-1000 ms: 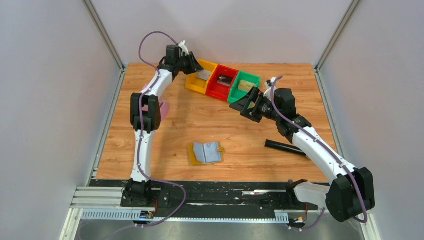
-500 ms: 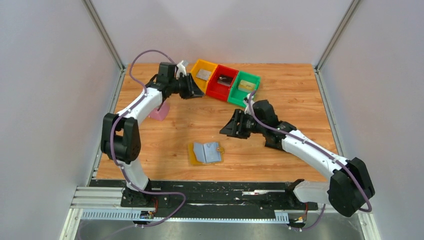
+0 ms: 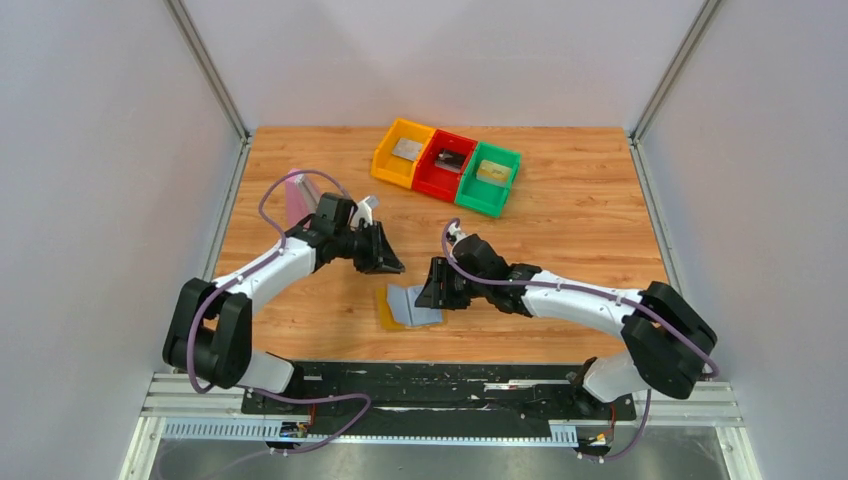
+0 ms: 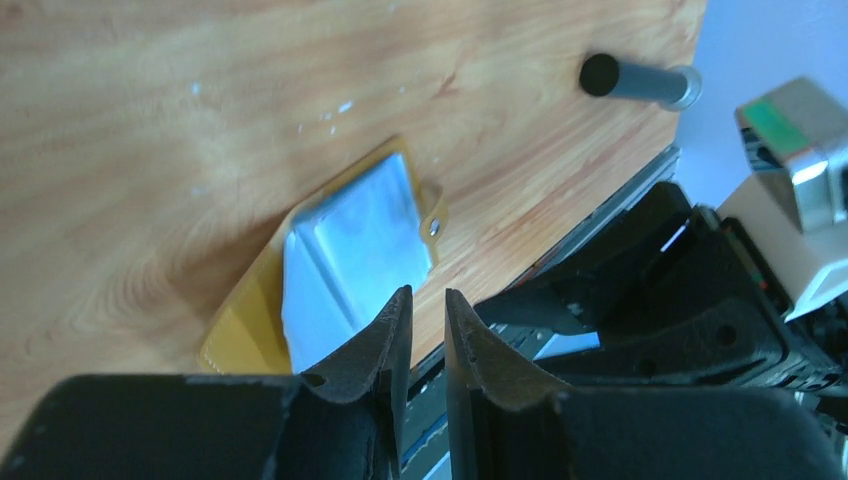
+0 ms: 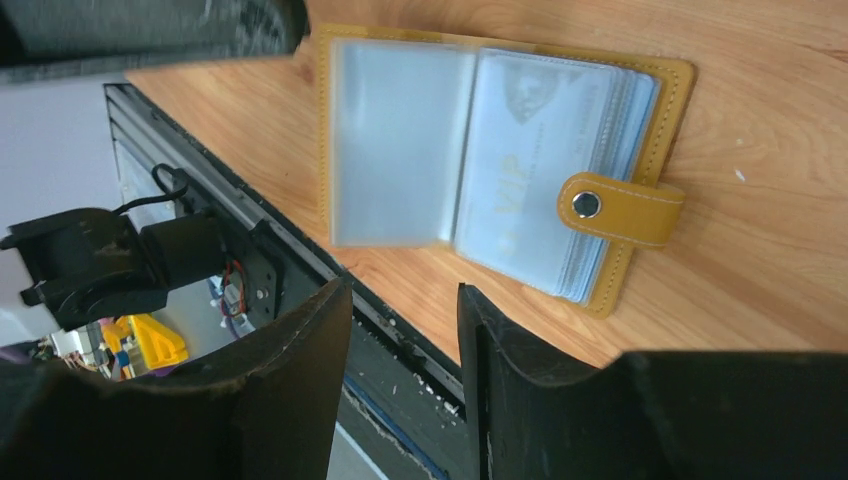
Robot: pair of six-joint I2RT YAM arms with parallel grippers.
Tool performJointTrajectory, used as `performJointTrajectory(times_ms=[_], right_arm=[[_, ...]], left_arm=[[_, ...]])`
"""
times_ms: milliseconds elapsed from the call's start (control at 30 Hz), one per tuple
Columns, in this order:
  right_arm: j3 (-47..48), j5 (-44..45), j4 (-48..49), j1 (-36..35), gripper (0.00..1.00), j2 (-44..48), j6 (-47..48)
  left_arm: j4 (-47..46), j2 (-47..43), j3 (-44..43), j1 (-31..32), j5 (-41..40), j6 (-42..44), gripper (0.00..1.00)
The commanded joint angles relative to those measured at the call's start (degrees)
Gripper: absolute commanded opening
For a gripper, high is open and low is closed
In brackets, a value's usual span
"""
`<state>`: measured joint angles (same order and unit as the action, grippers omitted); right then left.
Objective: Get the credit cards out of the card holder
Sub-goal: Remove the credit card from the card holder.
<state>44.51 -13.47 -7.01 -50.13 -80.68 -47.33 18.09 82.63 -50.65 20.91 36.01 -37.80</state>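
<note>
The card holder (image 3: 408, 306) lies open on the table, mustard outside, light blue sleeves up, tab to the right. In the right wrist view the card holder (image 5: 500, 150) shows a silver-grey credit card marked VIP (image 5: 530, 160) in its right sleeves, under the tan tab (image 5: 620, 208). My right gripper (image 3: 430, 291) is open and empty just above the holder's right edge; it also shows in its own view (image 5: 403, 290). My left gripper (image 3: 388, 263) hovers just above-left of the holder, jaws a narrow gap apart and empty (image 4: 427, 292). The holder also shows in the left wrist view (image 4: 350, 255).
Yellow (image 3: 388, 165), red (image 3: 432, 180) and green (image 3: 482, 198) bins stand at the back; each holds a card, silver-grey (image 3: 406, 149), dark (image 3: 449, 158), golden (image 3: 491, 170). A pink block (image 3: 298, 196) stands at left. A black rod (image 4: 630, 78) lies right of the holder.
Both arms have swung from the bins toward me. The left gripper left the yellow bin and the right gripper left the green bin; both now hang by the holder.
</note>
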Motion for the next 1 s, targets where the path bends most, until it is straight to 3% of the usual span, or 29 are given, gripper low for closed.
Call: performJointTrajectory(times_ms=[0, 367, 967], right_arm=[[0.08, 3.68, 5.73, -0.78, 0.44, -3.56, -2.10], [1.80, 9.08, 4.29, -0.38, 0.44, -8.53, -1.76], [0.40, 8.13, 5.71, 0.90, 0.43, -10.98, -1.97]], left_arm=[[-4.41, -3.53, 4.56, 0.75, 0.59, -2.51, 0.25], [-10.35, 0.06, 10.76, 2.79, 0.08, -4.60, 0.23], [-12.54, 4.46, 15.23, 3.29, -3.49, -2.71, 0.22]])
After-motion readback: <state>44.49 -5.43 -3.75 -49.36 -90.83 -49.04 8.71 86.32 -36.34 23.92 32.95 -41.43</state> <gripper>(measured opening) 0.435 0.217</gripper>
